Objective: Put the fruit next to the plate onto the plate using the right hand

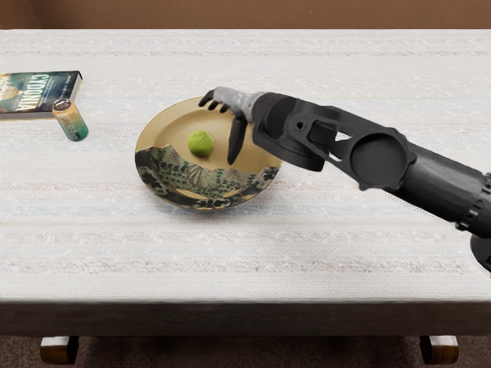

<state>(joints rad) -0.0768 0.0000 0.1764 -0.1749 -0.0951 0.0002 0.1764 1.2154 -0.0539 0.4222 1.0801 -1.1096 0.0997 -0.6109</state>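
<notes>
On the gold plate (167, 129), a small round green lime (201, 142)

The only writing is on the book (34, 90) at the far left of the table (307, 253). 1 line of large pale capital letters runs across its dark cover, slanted with the book. The first letter looks like a C; the rest is too blurred to spell out, and any smaller print cannot be read. The small can (70, 120) at the book's corner has a green and tan label, but nothing on it is legible. The plate (165, 134) bears a painted pattern, not letters.
</notes>
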